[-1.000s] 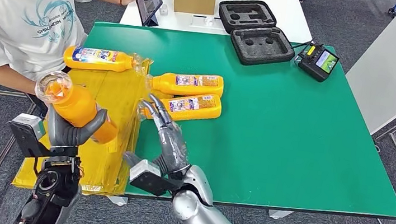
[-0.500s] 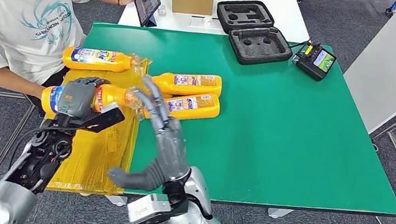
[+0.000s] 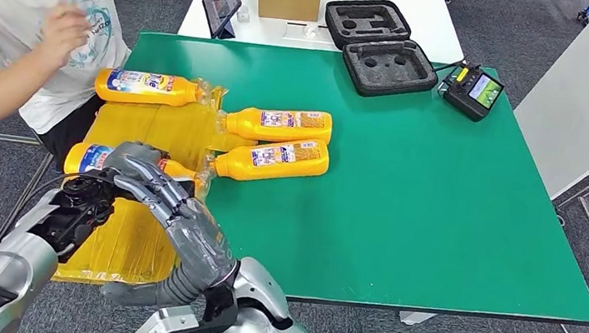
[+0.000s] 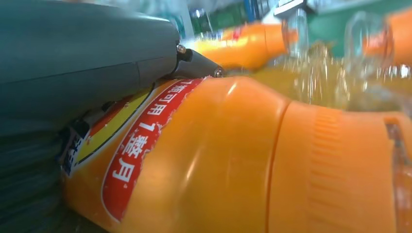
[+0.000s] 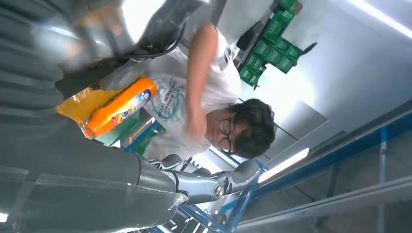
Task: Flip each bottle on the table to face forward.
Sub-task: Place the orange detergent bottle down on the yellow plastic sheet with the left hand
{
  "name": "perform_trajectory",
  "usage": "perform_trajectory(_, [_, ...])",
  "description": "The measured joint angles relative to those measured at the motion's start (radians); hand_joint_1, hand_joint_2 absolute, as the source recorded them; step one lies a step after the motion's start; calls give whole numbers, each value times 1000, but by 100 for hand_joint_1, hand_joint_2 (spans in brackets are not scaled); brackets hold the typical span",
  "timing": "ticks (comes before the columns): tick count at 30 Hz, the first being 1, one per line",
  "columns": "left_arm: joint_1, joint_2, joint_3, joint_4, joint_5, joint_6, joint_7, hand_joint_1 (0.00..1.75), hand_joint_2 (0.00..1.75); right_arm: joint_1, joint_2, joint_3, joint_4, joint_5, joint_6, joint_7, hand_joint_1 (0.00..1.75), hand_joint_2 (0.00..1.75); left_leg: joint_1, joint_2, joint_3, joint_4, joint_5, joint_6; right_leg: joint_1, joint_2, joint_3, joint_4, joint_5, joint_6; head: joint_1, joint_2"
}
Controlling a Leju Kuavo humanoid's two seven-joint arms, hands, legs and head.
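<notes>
We judge step in hand: laying turned bottle [image 3: 91,157] down on yellow sheet [image 3: 154,121], near-left part of green table [image 3: 406,188]. Left hand [image 3: 128,160] grips it, fingers wrapped around body; front label visible in left wrist view. Right hand [image 3: 184,221] holds nothing, fingers spread, hovering just right of that bottle. Next, we think: release, then reach for two back-label bottles [image 3: 277,123] mid-table. Far-left bottle [image 3: 145,87] shows front label. Held bottle near left table edge; person [image 3: 31,27] close at far left; open room right.
</notes>
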Motion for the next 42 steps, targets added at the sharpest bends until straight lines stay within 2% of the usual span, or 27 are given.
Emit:
perform_trajectory(4, [-10,0,-3,31,13,-24,-3,175,175,0,0,0,12,1,0,0,0,175,0,0,0,0,0,0,0,0,0,0,0,0,0,0])
perform_trajectory(5, [-12,0,-3,36,15,-30,-4,167,175,0,0,0,14,1,0,1,0,175,0,0,0,0,0,0,0,0,0,0,0,0,0,0])
perform_trajectory(8, [-19,0,-3,50,34,-58,-9,118,175,0,0,0,21,3,0,2,0,175,0,0,0,0,0,0,0,0,0,0,0,0,0,0])
perform_trajectory(9, [-22,0,-1,54,44,-71,-12,110,175,-1,0,0,23,4,0,3,0,175,0,0,0,0,0,0,0,0,0,0,0,0,0,0])
perform_trajectory(11, [-26,-1,5,62,65,-95,-19,110,175,-1,0,0,27,6,0,6,0,175,0,0,0,0,0,0,0,0,0,0,0,0,0,0])
perform_trajectory(12, [-28,-1,9,64,74,-104,-21,88,175,-2,0,0,30,8,0,7,0,175,0,0,0,0,0,0,0,0,0,0,0,0,0,0])
perform_trajectory(15, [-30,-2,18,71,84,-115,-27,6,175,-3,0,0,37,13,0,8,0,175,0,0,0,0,0,0,0,0,0,0,0,0,0,0])
perform_trajectory(16, [-31,-2,21,73,86,-118,-29,0,175,-3,0,0,38,14,0,8,0,175,0,0,0,0,0,0,0,0,0,0,0,0,0,0])
perform_trajectory(20, [-32,-5,40,79,134,-167,-57,0,0,-5,0,0,45,18,0,9,0,175,0,0,0,0,0,0,0,0,0,0,0,0,0,0])
perform_trajectory(28, [-29,-10,106,81,268,-289,-114,0,0,-7,0,0,57,17,11,20,0,175,0,0,0,0,0,0,0,0,0,0,0,0,0,0])
perform_trajectory(37, [-29,-15,204,81,423,-404,-121,0,0,-11,0,-1,68,17,11,40,0,175,0,0,1,0,0,0,0,0,1,0,0,0,0,0])
perform_trajectory(42, [-27,-17,245,81,466,-430,-126,0,0,-11,0,-1,76,18,10,41,0,175,0,0,1,0,0,0,0,0,1,0,0,0,0,0])
